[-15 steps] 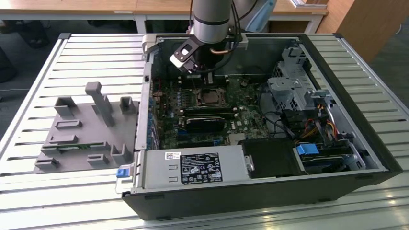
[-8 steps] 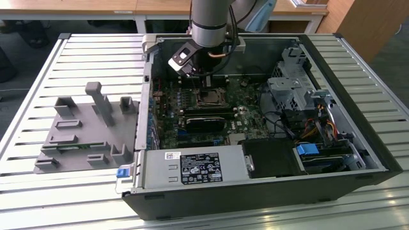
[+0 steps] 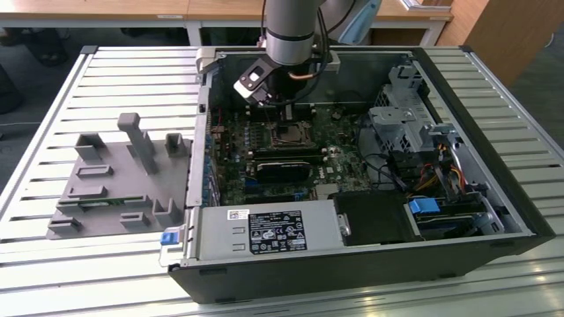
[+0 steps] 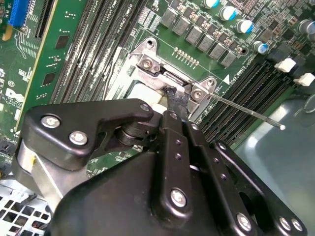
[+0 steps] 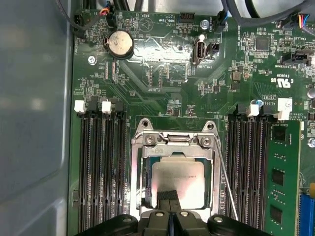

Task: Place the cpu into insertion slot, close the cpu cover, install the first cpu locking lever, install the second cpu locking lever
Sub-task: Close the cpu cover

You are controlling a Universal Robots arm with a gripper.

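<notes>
The cpu (image 5: 179,177), a silver-grey square, lies in the insertion slot (image 3: 289,135) on the green motherboard. The cpu cover (image 5: 141,172), a silvery frame, lies flat around it, and the chip shows through its window. My gripper (image 5: 170,196) is shut, its black fingertips (image 4: 173,97) pressed together and resting on the cover's edge with nothing between them. One thin wire locking lever (image 5: 225,177) runs slanted along one side of the socket; in the second wrist view the lever (image 4: 246,112) sticks out free over the memory slots. The gripper's body hides the near part of the socket.
The arm (image 3: 291,33) reaches down into the open computer case (image 3: 493,251). Black memory slots (image 5: 101,167) flank the socket on both sides. A grey power box (image 3: 264,232) sits at the case's front, and a grey fixture (image 3: 119,178) lies on the slatted table at the exterior view's left.
</notes>
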